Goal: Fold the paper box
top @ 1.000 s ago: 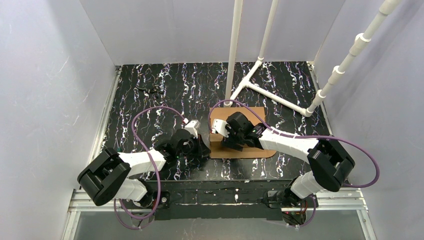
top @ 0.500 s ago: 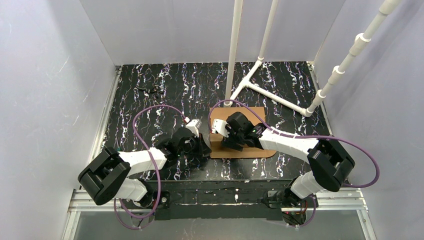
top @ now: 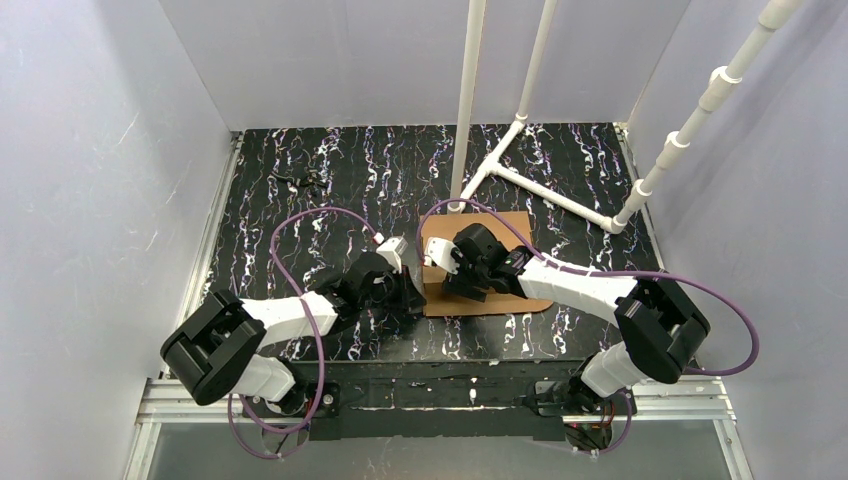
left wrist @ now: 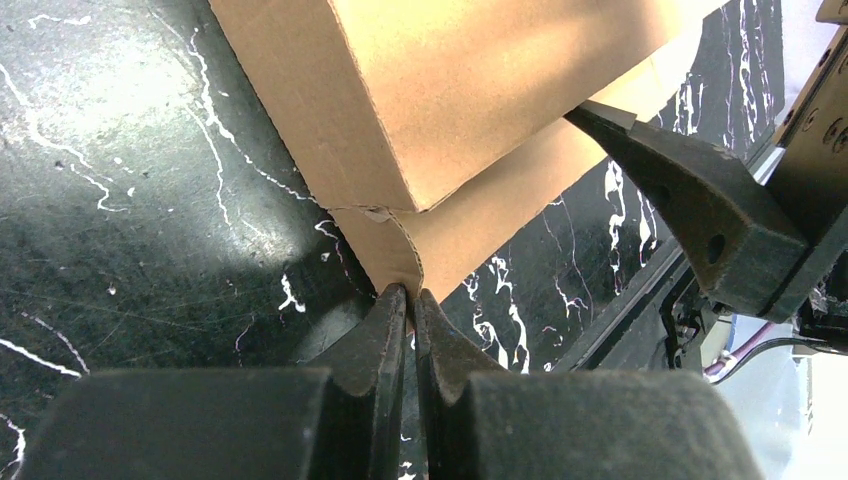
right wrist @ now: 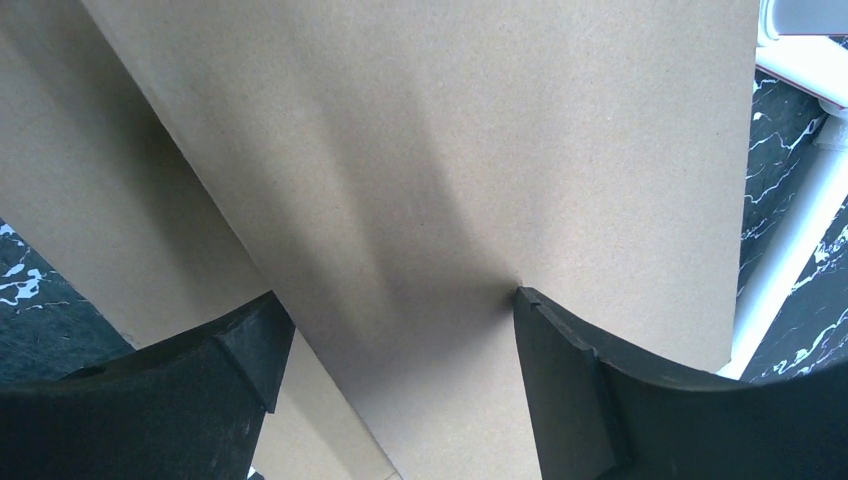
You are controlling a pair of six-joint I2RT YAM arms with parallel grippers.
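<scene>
The paper box (top: pixel 505 290) is plain brown cardboard, partly folded, lying mid-table just right of centre. My left gripper (top: pixel 410 292) is at its near-left corner. In the left wrist view the left gripper (left wrist: pixel 410 293) is shut on a small corner flap (left wrist: pixel 395 250) below the raised box wall (left wrist: pixel 450 90). My right gripper (top: pixel 447 272) is over the box's left part. In the right wrist view the right gripper (right wrist: pixel 395 320) is open, its fingers (right wrist: pixel 245 350) spread against a cardboard panel (right wrist: pixel 450 150). One right finger shows in the left wrist view (left wrist: pixel 690 190).
A white PVC pipe frame (top: pixel 530 165) lies behind the box, with upright poles (top: pixel 466 100) close to its far edge; a pipe also shows in the right wrist view (right wrist: pixel 790 230). Small dark debris (top: pixel 300 180) lies far left. Walls enclose the black marbled table (top: pixel 300 230).
My left arm has shifted slightly right toward the box's near-left corner. The right arm and the box have hardly moved.
</scene>
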